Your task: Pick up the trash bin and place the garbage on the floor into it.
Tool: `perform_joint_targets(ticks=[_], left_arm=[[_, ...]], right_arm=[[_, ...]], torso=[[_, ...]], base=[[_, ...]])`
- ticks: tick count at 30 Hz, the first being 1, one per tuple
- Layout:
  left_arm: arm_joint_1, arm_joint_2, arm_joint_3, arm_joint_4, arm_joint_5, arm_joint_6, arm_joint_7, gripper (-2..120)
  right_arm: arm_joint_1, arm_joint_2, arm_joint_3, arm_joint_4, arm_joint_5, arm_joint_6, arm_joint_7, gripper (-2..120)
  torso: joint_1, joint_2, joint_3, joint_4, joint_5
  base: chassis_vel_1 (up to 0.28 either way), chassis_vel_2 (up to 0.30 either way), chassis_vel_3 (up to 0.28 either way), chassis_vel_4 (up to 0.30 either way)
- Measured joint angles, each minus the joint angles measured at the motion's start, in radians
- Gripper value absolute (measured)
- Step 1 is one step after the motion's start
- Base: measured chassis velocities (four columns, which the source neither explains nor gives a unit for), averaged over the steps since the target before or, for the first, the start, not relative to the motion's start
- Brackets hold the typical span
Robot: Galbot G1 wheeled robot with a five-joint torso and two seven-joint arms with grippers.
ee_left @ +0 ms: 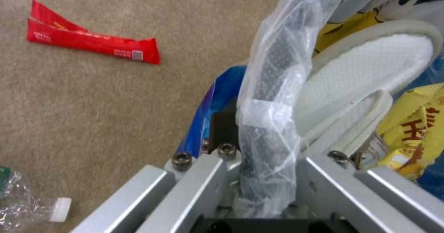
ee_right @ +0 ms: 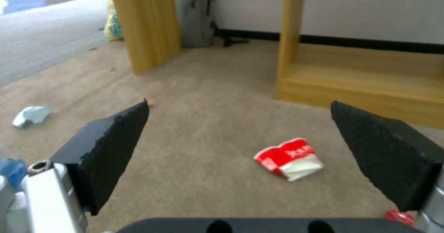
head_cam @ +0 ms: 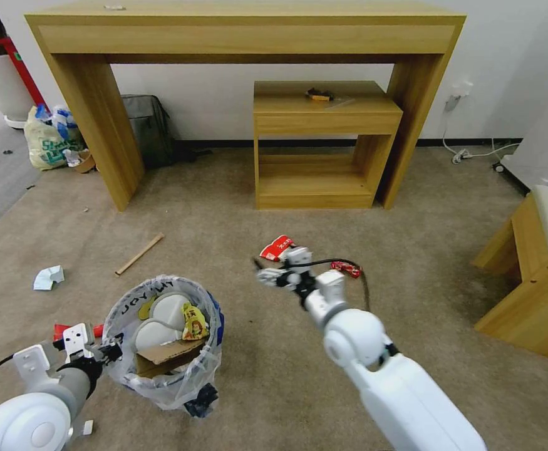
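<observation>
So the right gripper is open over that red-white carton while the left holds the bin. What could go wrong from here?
The left gripper pinches only the trash bin rim and liner; the thin plastic could slip or tear.

The bin is heaped with a slipper, so added litter may spill.

The right gripper hangs short of the flattened carton; its fingers may close on carpet.
</observation>
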Motion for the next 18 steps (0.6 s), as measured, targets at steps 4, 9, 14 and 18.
perform_joint_targets(ticks=[4, 9, 14, 18], left_arm=[[0.000, -0.001, 0.001, 0.000, 0.002, 0.000, 0.000, 0], [0.000, -0.001, 0.002, -0.004, 0.003, 0.000, 0.000, 0], [0.006, -0.001, 0.001, -0.009, 0.004, 0.000, -0.001, 0], [0.010, -0.001, 0.000, -0.014, 0.006, 0.000, -0.002, 0]], right_arm=[[-0.045, -0.005, 0.041, 0.022, -0.010, 0.004, -0.011, 100], [-0.075, 0.004, 0.055, 0.030, -0.024, 0.010, -0.015, 100], [-0.094, 0.013, 0.056, 0.030, -0.045, 0.019, -0.020, 100], [-0.105, 0.018, 0.051, 0.030, -0.057, 0.024, -0.022, 100]], torso=[[0.000, 0.000, 0.000, 0.0000, 0.0000], [0.000, 0.000, 0.000, 0.0000, 0.0000], [0.000, 0.000, 0.000, 0.0002, -0.0002], [0.000, 0.000, 0.000, 0.0003, -0.0002]], base=[[0.000, 0.000, 0.000, 0.000], [0.013, 0.016, -0.026, -0.017], [0.088, 0.056, -0.090, -0.082], [0.154, 0.139, -0.134, -0.138]])
